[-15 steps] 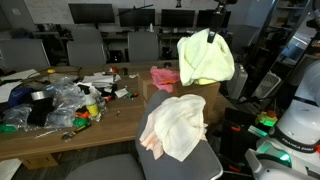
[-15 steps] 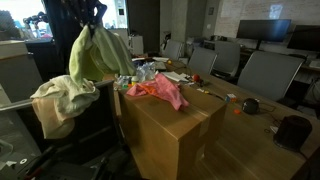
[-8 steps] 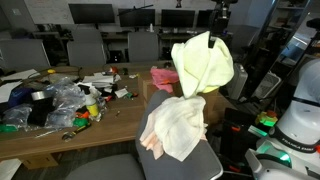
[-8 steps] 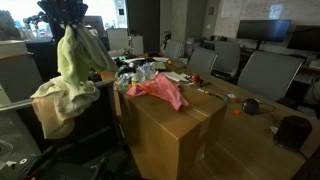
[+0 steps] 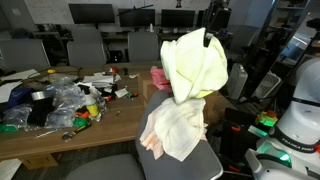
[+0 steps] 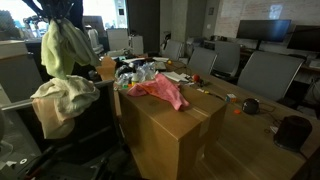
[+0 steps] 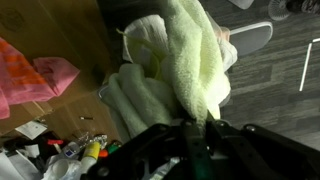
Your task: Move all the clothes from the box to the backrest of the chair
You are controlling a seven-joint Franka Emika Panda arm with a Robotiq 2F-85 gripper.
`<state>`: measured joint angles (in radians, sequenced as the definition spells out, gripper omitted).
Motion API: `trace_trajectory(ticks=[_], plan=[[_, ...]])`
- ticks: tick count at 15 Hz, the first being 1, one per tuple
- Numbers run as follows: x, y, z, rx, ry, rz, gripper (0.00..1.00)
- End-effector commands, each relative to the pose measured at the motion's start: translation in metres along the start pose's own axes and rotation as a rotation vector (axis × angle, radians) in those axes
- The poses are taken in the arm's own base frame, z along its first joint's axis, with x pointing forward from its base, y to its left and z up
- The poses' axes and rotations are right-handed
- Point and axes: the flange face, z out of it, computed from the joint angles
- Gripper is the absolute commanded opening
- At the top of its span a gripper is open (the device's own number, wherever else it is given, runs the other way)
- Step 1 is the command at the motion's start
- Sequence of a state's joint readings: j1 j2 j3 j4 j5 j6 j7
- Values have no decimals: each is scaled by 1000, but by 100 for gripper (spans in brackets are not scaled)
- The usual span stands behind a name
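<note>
My gripper (image 5: 210, 28) is shut on a pale yellow-green cloth (image 5: 194, 62) and holds it hanging in the air above the chair backrest. The cloth also shows in an exterior view (image 6: 62, 45) and in the wrist view (image 7: 190, 60), pinched between the fingers. A cream cloth (image 5: 172, 125) is draped over the backrest of the grey chair (image 5: 190, 165), seen too in an exterior view (image 6: 60, 100). A pink-red cloth (image 6: 158, 90) lies on top of the cardboard box (image 6: 175, 130); it shows behind the hanging cloth in an exterior view (image 5: 160, 76).
A wooden table (image 5: 60, 135) carries plastic bags, tape and small clutter (image 5: 60, 105). Office chairs (image 6: 262, 72) and monitors (image 5: 90, 14) stand around. A white robot base (image 5: 295, 125) stands beside the chair.
My gripper has carried the yellow-green cloth a little way sideways above the chair backrest. The cream and pink cloths have not moved.
</note>
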<state>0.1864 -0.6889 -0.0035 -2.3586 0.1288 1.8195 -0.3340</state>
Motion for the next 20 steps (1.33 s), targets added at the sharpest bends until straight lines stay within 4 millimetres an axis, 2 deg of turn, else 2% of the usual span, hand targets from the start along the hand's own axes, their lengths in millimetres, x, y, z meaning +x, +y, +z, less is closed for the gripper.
trace_trajectory(ticks=[1,10,14,20], plan=[[11,-12,-5,59,83,7,3],[28,-46,18,128,133,-12,3],[44,-47,50,109,118,21,3],[56,-36,99,91,35,95,3]])
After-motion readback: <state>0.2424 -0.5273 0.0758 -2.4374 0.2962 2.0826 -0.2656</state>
